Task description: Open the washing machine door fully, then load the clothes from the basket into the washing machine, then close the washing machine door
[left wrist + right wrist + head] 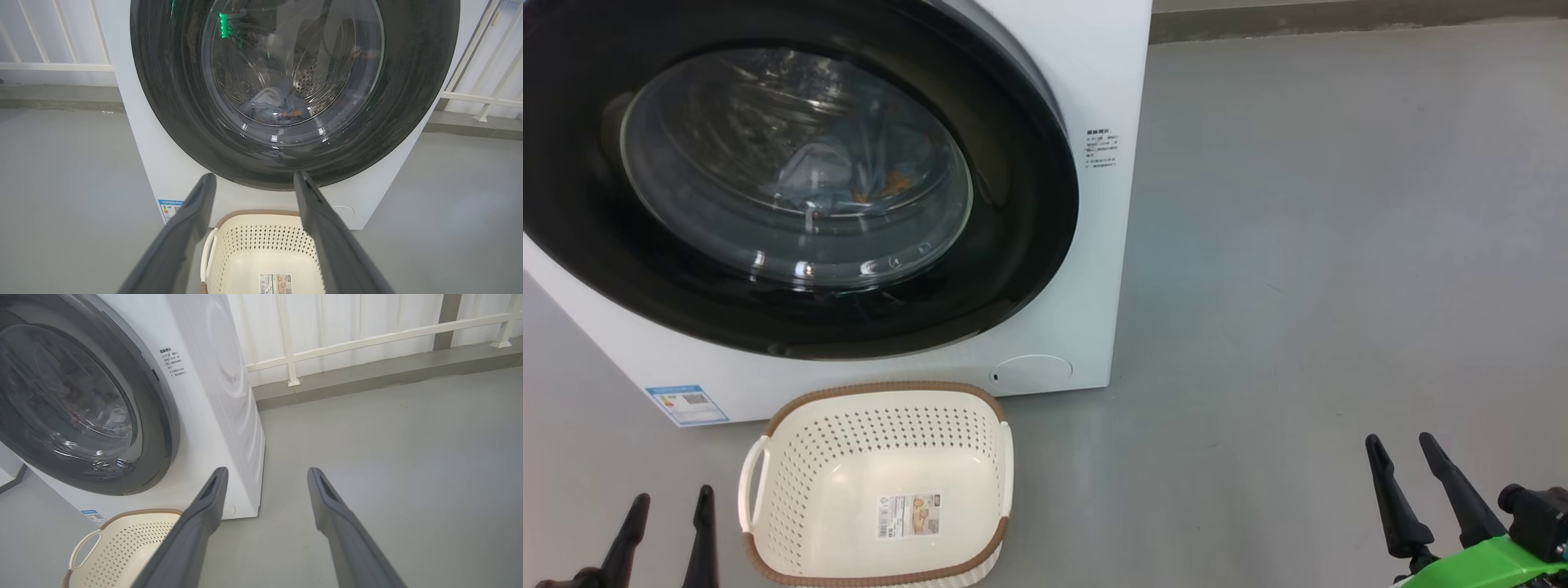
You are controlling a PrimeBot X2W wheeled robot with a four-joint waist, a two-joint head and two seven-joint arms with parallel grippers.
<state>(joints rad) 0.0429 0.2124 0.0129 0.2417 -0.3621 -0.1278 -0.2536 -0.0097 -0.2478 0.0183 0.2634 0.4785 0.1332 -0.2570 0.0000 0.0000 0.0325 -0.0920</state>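
- Two long dark fingers of the left gripper (254, 176) are seen closest, spread wide, with nothing held between them.
- The right gripper (267, 471) is spread wide too, and nothing is held in it. It is kept out over the bare grey floor (1339, 245), well apart from the machine's side.
- Both grippers are kept low and back from the machine, most likely because no more grabbing is needed.
- The basket (800, 474) is set on the floor just in front of the washing machine (1111, 82), below the door. That is a handy spot for a short lift into the drum. Nothing but a label sticker (908, 516) is seen inside it.
- The washing machine door (1013, 204) is shut flat against the white front.
- The clothes (273, 107) are seen through the glass bowl (727, 122), lying low in the steel drum. Light blue cloth with small orange-brown bits can be made out.
- From how things lie, the whole job is judged to be done.
- A cream-yellow garment cannot be picked out, because the glass is shiny and full of bright spots.
- The door's top and left edge are cut off in the head view.
- Whether the door catch is clicked tight cannot be told.
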